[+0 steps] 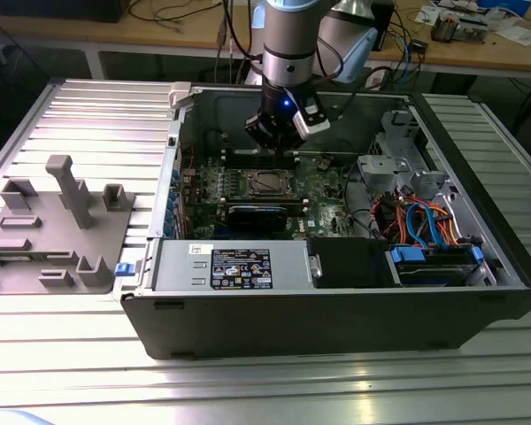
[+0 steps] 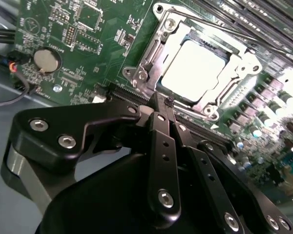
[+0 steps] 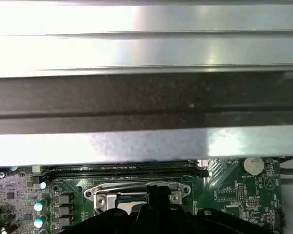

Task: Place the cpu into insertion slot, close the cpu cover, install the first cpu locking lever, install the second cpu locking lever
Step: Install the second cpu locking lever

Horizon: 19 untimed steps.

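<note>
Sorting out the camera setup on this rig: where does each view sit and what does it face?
Exterior view: off the arm, looking down into the open computer case; shows the arm and gripper above the motherboard.
Second wrist view: on the arm, looking past the shut gripper at the cpu under its cover.
First wrist view: on the arm, facing the case wall; gripper at the frame edge.
All three views share the socket.
</note>
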Each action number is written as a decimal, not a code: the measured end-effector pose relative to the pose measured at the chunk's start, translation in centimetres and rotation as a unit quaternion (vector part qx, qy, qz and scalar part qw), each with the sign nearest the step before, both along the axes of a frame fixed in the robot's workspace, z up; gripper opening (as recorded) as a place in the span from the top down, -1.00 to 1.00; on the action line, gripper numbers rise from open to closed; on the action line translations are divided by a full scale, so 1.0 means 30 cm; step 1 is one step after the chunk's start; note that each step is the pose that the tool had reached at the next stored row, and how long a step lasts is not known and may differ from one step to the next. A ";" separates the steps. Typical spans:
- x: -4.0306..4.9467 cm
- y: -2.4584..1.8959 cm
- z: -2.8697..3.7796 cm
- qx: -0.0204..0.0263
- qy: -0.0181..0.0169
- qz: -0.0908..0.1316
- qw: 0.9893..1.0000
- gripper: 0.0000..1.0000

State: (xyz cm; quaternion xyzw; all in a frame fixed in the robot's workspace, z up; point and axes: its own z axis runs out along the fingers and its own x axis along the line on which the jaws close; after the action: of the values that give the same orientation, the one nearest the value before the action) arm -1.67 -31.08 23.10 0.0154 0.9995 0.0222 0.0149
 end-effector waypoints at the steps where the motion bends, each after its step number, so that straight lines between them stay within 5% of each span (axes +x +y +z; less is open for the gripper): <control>1: 0.000 0.000 0.011 0.000 0.000 0.000 1.000 0.79; 7: 0.000 0.000 0.069 0.000 0.000 -0.003 1.000 0.79; 14: 0.000 -0.008 0.066 -0.012 0.000 -0.004 1.000 0.79; 19: 0.000 -0.037 0.065 -0.012 0.000 -0.005 1.000 0.79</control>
State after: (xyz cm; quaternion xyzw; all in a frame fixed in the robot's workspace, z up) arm -1.67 -32.18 25.05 0.0199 0.9996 0.0101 0.0152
